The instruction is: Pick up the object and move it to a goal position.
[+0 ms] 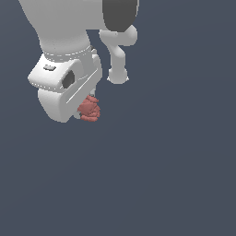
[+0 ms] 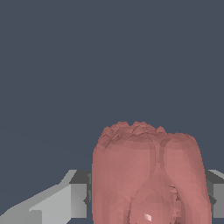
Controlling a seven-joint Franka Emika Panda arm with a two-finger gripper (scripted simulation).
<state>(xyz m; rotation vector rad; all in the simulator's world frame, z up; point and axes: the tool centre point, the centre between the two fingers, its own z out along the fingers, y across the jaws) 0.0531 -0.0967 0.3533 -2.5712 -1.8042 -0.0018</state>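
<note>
Object [image 2: 148, 175]: dull-red, lumpy, filling my wrist view, seated between both fingers [image 2: 76, 199]. Hand [image 1: 85, 112]: clamped on the object, which protrudes just beneath its white body. Goal position: not visible to me. Handling advice: I'd carry slowly, maintaining squeeze, since bumpy surfaces may slip.
</note>
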